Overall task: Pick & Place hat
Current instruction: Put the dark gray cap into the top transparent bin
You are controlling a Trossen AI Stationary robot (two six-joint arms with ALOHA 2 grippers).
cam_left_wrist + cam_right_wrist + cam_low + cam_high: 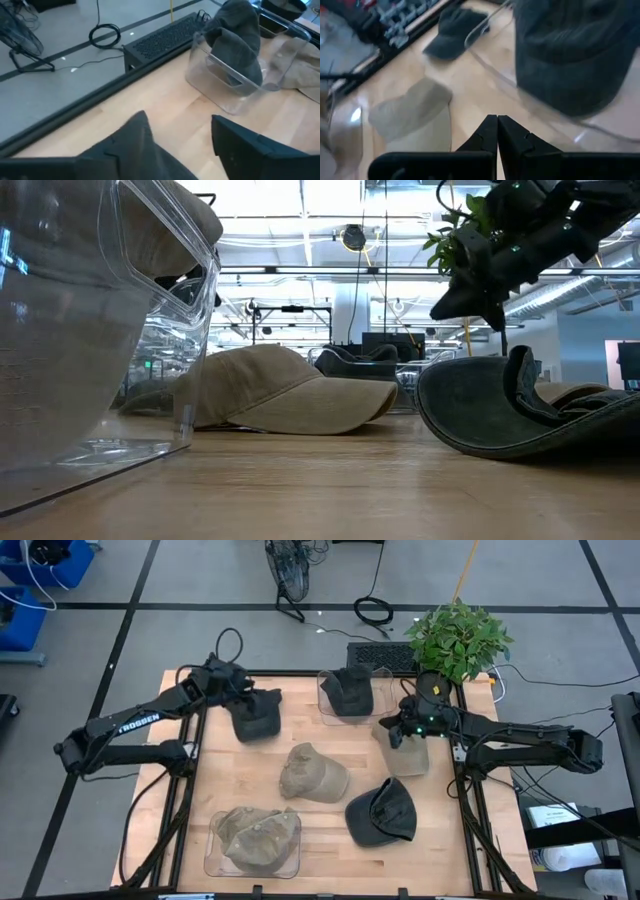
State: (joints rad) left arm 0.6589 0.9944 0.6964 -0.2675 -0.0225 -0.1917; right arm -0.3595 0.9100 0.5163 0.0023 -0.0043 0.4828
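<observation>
Several caps lie on the wooden table. A dark cap [257, 716] rests at the far left, beside my left gripper [238, 692], which is open; in the left wrist view its dark cloth [132, 147] shows by one finger. My right gripper [399, 732] is shut on nothing [497, 131] and hovers above a tan cap [407, 752] at the right, raised well off the table [470, 302]. Another tan cap [313, 772] lies mid-table and a dark cap [382, 812] lies upturned to its near right. My left gripper is open at the dark cap's edge. The cloth [140, 130] and one finger blur together in the view, so I cannot tell whether that finger touches it. The cap rests on the table.
A clear bin [325, 712] at the far middle holds a dark cap [235, 40]. A second clear bin [212, 862] at the near left holds olive caps. A potted plant [458, 638] stands at the far right corner. A black frame [470, 810] edges the table.
</observation>
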